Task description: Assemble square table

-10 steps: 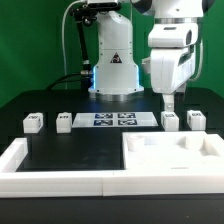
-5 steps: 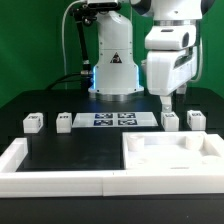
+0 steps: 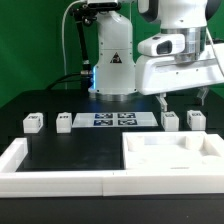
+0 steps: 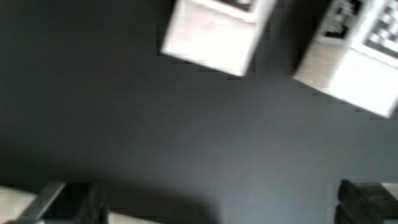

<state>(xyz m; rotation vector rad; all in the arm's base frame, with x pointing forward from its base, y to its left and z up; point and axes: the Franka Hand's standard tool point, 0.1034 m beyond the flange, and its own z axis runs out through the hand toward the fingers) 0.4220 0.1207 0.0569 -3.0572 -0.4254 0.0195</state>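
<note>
Slab point(image 3: 175, 160) lies flat, rim up, exterior view's near right; four legs point(image 3: 64, 120) in a crosswise row beyond. Tool point(image 3: 185, 101) hangs above two, jaws wide apart, empty.

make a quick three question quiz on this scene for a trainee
1. True or false: the fingers are shut.
2. How many small white legs show in the exterior view? A: two. B: four. C: six.
3. Fill the gap: the square tabletop lies on the exterior view's ____ side.

Key: 1 false, they stand wide apart with nothing between them. 2 B. 3 right.
</note>
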